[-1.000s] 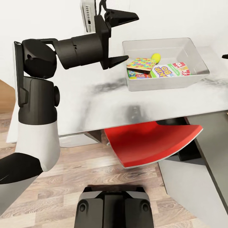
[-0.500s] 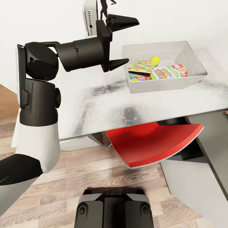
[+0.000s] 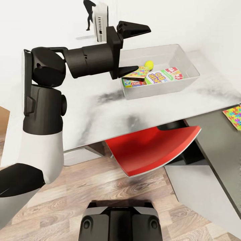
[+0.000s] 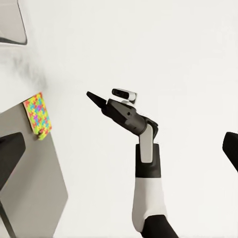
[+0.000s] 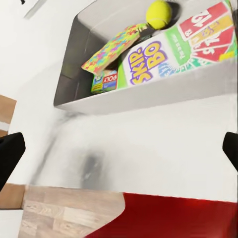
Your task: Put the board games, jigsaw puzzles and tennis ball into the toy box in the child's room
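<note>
Counting: 1 ball (image 3: 149, 63), 1 puzzle (image 3: 137, 72) and 2 game boxes (image 3: 163, 75) lie in the bin (image 3: 190, 65) just beyond the left claw (image 3: 133, 49), a 2nd puzzle (image 3: 234, 115) well apart. Left arm (image 3: 90, 60) reaches level, jaws wide; right claw (image 5: 119, 156) also wide.

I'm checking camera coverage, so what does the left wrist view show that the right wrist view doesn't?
Left wrist view: a loose jigsaw puzzle on the dark-grey section, and the right arm. Right wrist view: the toy box holding the tennis ball, a second puzzle, the Skip-Bo game and the Monopoly game. Both: the pale table top.
</note>
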{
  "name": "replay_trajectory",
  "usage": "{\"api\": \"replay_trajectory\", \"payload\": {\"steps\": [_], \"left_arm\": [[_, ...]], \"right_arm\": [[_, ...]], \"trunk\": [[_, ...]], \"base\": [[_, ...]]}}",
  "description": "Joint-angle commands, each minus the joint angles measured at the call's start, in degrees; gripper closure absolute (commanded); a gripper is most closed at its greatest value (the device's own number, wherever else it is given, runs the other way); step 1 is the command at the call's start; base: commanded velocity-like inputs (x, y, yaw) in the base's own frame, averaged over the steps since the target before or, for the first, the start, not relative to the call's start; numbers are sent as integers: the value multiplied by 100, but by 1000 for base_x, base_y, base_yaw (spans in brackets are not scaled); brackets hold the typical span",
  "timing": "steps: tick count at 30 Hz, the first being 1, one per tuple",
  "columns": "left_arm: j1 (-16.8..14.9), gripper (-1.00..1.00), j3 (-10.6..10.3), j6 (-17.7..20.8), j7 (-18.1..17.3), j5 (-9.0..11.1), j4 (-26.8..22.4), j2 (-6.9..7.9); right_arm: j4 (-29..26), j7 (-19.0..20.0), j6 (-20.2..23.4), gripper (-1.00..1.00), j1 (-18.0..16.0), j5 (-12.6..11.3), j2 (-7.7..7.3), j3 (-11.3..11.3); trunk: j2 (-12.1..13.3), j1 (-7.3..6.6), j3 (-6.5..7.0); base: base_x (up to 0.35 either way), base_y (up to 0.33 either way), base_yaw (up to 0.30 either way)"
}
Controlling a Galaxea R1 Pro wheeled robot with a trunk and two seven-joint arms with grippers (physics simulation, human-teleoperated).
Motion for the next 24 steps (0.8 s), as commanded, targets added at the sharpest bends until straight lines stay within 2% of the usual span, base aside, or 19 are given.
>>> {"api": "replay_trajectory", "payload": {"steps": [1, 12, 24], "left_arm": [[-5, -100, 7, 3, 58, 51, 0, -4], [-21, -100, -71, -108, 58, 33, 2, -6], [-38, -100, -299, -142, 67, -4, 13, -2]], "right_arm": [[7, 23, 18, -100, -22, -11, -8, 38], [7, 27, 18, -100, 48, -15, -115, 35], [9, 44, 18, -100, 91, -28, -276, 44]], "trunk": [[-10, 4, -2], [-10, 4, 53], [-10, 4, 107]], "base": [[0, 5, -230], [0, 2, -245], [0, 0, -254]]}}
